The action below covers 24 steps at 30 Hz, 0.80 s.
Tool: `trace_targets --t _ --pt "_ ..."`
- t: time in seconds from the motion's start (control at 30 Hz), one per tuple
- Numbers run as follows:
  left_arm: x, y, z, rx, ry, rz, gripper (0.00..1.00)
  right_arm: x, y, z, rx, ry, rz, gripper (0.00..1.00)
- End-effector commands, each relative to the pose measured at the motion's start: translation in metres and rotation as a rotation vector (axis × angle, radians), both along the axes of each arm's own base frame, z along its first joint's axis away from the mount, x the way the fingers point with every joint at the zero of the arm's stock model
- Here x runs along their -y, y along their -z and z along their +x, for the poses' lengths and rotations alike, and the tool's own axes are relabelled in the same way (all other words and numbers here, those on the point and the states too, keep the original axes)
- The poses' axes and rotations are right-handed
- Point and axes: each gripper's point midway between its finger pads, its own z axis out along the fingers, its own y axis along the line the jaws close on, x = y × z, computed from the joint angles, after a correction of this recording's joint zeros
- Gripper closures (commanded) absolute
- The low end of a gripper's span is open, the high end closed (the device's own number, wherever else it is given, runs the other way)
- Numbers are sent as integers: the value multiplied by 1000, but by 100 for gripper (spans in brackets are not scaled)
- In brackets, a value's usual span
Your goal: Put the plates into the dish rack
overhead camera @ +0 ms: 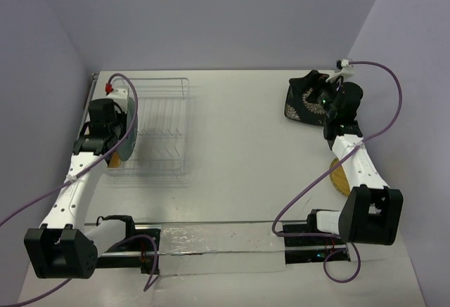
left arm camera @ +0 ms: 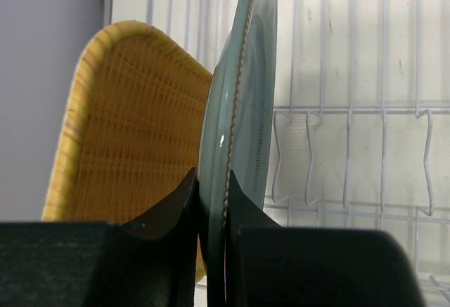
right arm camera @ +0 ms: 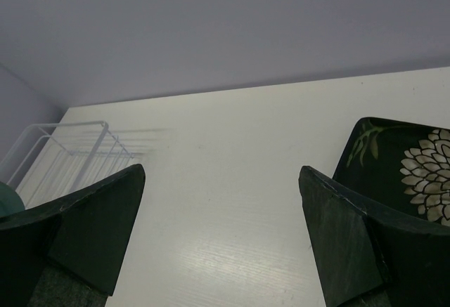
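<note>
The white wire dish rack (overhead camera: 158, 121) stands at the left of the table. My left gripper (overhead camera: 118, 133) is shut on the rim of the round teal-grey plate (left arm camera: 246, 110) and holds it upright on edge over the rack's left end (left arm camera: 351, 117). The woven tan plate (left arm camera: 133, 131) stands tilted just left of it in the rack and also shows in the top view (overhead camera: 112, 159). My right gripper (right arm camera: 222, 172) is open and empty, hovering beside the black floral plate (right arm camera: 404, 159) at the far right (overhead camera: 304, 100). The small yellow-tan plate (overhead camera: 340, 178) lies partly hidden under my right arm.
Purple cables loop from both arms over the table (overhead camera: 246, 145). Walls close off the left, back and right sides. A metal rail (overhead camera: 211, 240) runs along the near edge between the arm bases.
</note>
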Motion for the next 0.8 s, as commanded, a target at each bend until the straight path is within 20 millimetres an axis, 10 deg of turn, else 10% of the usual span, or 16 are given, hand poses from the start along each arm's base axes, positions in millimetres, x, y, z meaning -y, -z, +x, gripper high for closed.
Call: trace_targets --t 0.0,0.33,0.63,0.77 --pt "-1 -30 24 117 -12 -19 100 3 -17 4 43 -5 7 3" --pt "-2 -14 22 50 -55 -56 95 3 -14 6 30 -18 26 3" --pt "-5 -17 27 36 -98 -61 23 1 -19 2 43 -33 26 3" --pt "-8 -25 27 60 -121 -64 22 -3 -20 -1 51 -55 16 3"
